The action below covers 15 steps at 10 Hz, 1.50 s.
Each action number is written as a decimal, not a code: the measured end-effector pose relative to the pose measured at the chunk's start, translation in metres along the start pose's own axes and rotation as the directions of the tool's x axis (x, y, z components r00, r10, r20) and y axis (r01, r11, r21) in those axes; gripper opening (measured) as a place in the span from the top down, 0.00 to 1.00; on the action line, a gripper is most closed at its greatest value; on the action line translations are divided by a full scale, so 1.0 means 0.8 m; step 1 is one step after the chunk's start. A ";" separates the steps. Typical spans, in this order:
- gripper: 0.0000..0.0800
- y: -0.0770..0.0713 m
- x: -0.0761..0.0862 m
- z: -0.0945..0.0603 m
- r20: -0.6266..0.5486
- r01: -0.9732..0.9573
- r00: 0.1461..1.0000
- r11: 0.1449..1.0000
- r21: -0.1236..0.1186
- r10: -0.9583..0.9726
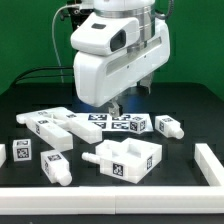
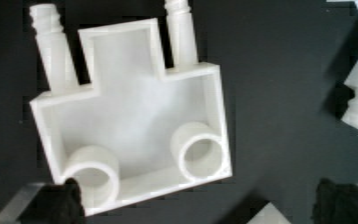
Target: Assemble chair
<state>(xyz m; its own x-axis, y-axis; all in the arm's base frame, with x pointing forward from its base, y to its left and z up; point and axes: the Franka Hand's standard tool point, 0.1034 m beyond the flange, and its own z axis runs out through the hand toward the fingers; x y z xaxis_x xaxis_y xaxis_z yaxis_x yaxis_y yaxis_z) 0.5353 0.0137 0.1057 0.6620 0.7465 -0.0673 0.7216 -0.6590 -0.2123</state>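
The chair lies in loose white parts on the black table. Its square seat [image 1: 127,158] sits at the front with a marker tag on its side. In the wrist view the seat [image 2: 131,110] shows two pegs and two round sockets. My gripper [image 1: 115,104] hangs above the table just behind the seat. The gripper [image 2: 194,206] is open, its dark fingertips [image 2: 43,205] standing wide apart past the seat's socket edge, with nothing between them. Leg pieces [image 1: 55,166] lie at the exterior view's left.
The marker board [image 1: 115,123] lies behind the gripper. Long white parts [image 1: 52,124] rest at the back left, a small tagged piece [image 1: 167,126] at the back right. A white rail [image 1: 209,164] borders the table's right and front. Another white part [image 2: 357,90] lies beside the seat.
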 end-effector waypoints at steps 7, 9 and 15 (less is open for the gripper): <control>0.19 0.056 0.007 0.033 -0.065 0.166 0.980 0.954 -0.249 -0.187; 0.19 0.057 0.006 0.035 -0.064 0.164 0.981 0.955 -0.247 -0.185; 0.19 0.092 0.001 0.099 -0.081 0.110 0.988 0.969 -0.220 -0.131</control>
<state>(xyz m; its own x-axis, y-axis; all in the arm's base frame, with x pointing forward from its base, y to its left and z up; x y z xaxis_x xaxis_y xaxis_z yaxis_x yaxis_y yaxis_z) 0.5729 -0.0268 0.0126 0.5763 0.8163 0.0405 0.8169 -0.5768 0.0009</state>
